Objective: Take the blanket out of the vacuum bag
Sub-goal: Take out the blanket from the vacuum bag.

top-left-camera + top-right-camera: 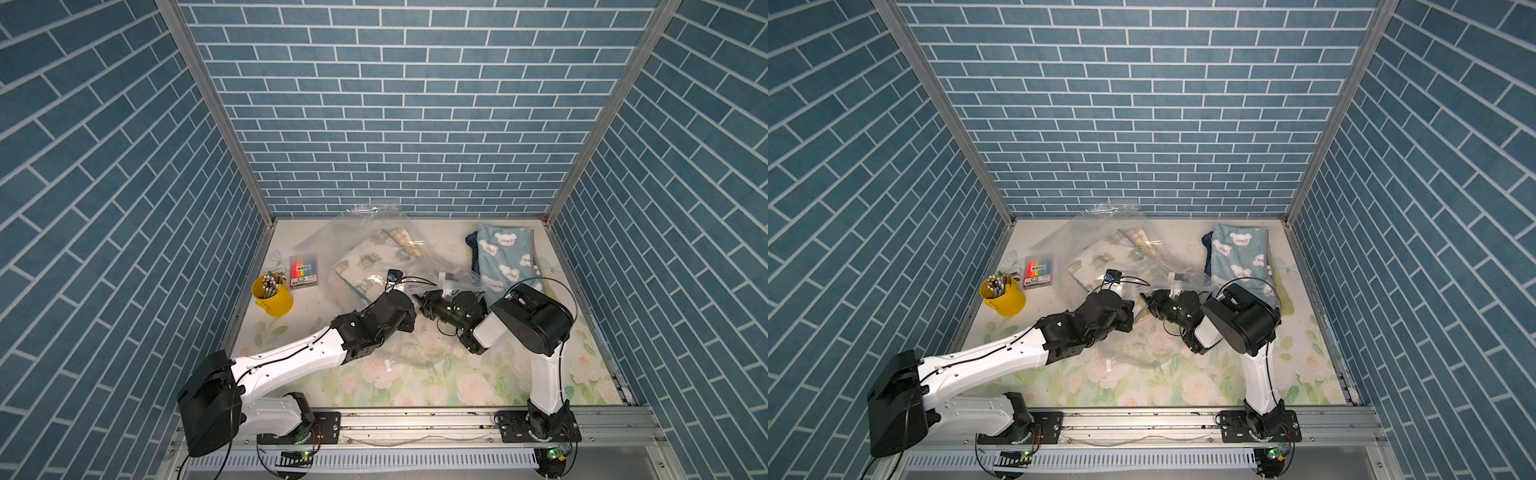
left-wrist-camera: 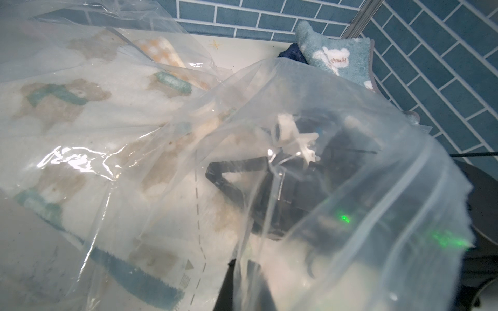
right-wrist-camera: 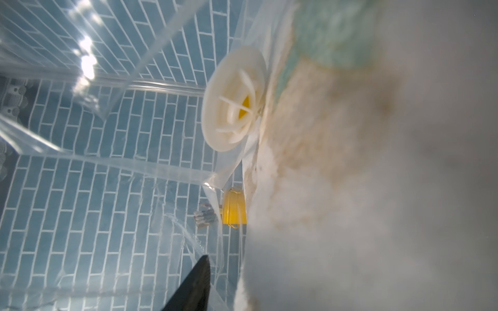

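The vacuum bag (image 1: 361,226), crinkly clear plastic, lies at the middle back of the table in both top views (image 1: 1096,224). Inside it is the blanket (image 1: 365,266) (image 2: 80,107), white with brown bears. My left gripper (image 2: 242,272) is shut, pinching a fold of the bag's film at its near end. My right gripper (image 1: 428,305) reaches in under the film, beside the white valve cap (image 3: 234,102). In the right wrist view one black finger (image 3: 194,285) shows. The blanket (image 3: 350,161) hides the other, with a gap of film between.
A folded blue bear-print blanket (image 1: 503,257) lies on a dark cloth (image 1: 471,245) at the back right. A yellow cup of pens (image 1: 272,295) and a marker pack (image 1: 303,270) sit at the left. A checked cloth (image 1: 405,241) is also in the bag. Tiled walls close three sides.
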